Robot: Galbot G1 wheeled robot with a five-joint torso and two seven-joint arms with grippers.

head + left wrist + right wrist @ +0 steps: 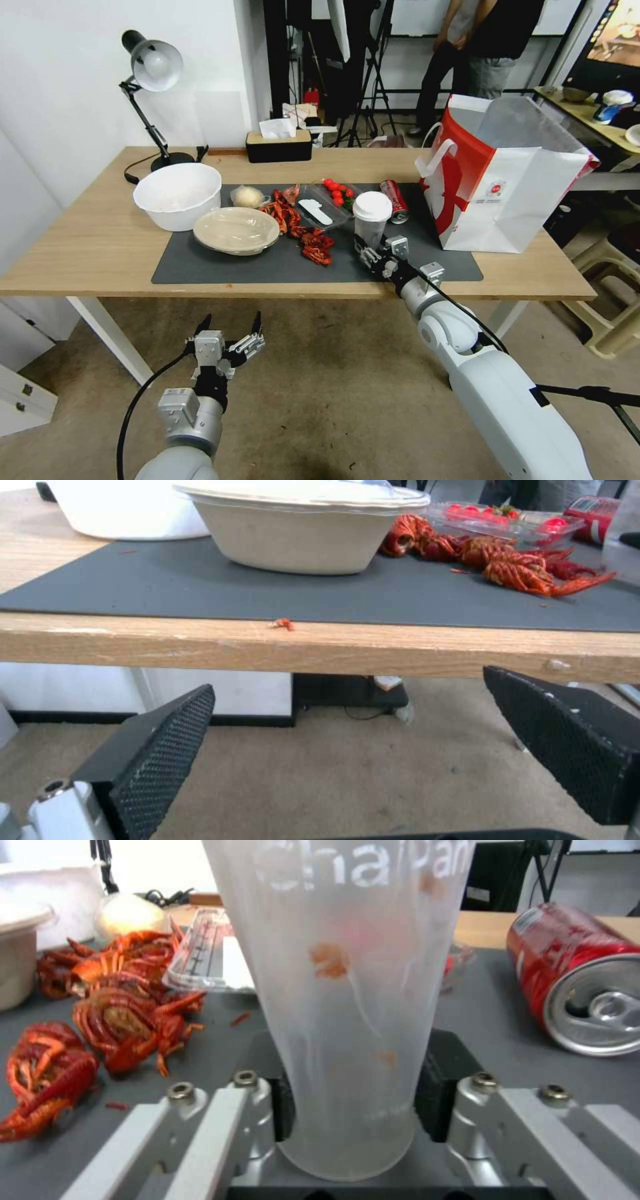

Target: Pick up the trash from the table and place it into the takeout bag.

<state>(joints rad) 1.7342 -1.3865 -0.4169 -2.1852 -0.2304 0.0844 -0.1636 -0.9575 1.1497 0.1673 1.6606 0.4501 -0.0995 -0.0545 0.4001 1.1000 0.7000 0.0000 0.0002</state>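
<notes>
**Cup in our right gripper**

Head view: our right gripper (365, 253) clamps the clear cup with white lid (371, 220) on the dark grey mat (220, 267), beside the white-and-red takeout bag (497, 183).

Left wrist view: our left gripper (347, 745) hangs open below the light-wood table (320, 647).

Right wrist view: pads (437, 1075) press the cup's base.

The right arm reaches forward toward 12 o'clock, and its gripper (365, 253) has the two pads (437, 1075) pressed on both sides of the cup (371, 219), near the bottom. The left arm is low at 7 o'clock, and its gripper (230, 325) hangs with fingers (157, 760) spread wide, holding nothing.
</notes>
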